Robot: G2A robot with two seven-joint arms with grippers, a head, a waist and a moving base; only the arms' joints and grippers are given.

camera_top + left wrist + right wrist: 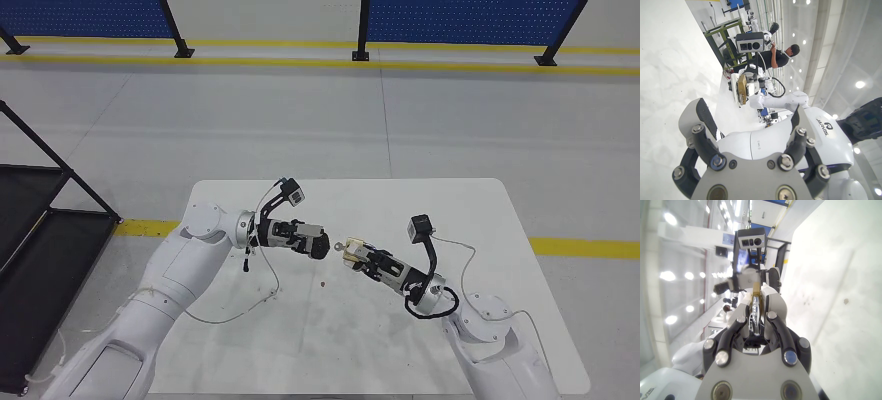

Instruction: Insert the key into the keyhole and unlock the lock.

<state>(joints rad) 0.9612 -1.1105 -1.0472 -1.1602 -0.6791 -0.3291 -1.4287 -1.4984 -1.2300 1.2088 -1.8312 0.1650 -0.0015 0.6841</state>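
My right gripper (358,257) hovers over the middle of the white table (520,300), shut on a brass padlock (756,289). The padlock's silver shackle (755,315) points back toward the wrist. The lock's body end faces my left gripper (317,245), and a small silvery piece (341,245), seemingly the key, sticks out of that end. In the left wrist view the padlock (742,88) sits a short way ahead of my left gripper (749,107). That gripper is open, with nothing between its ridged pads (705,115).
A black metal rack (45,235) stands off the table's left side. A small dark speck (322,284) lies on the tabletop below the grippers. Loose cables (262,290) hang from both wrists.
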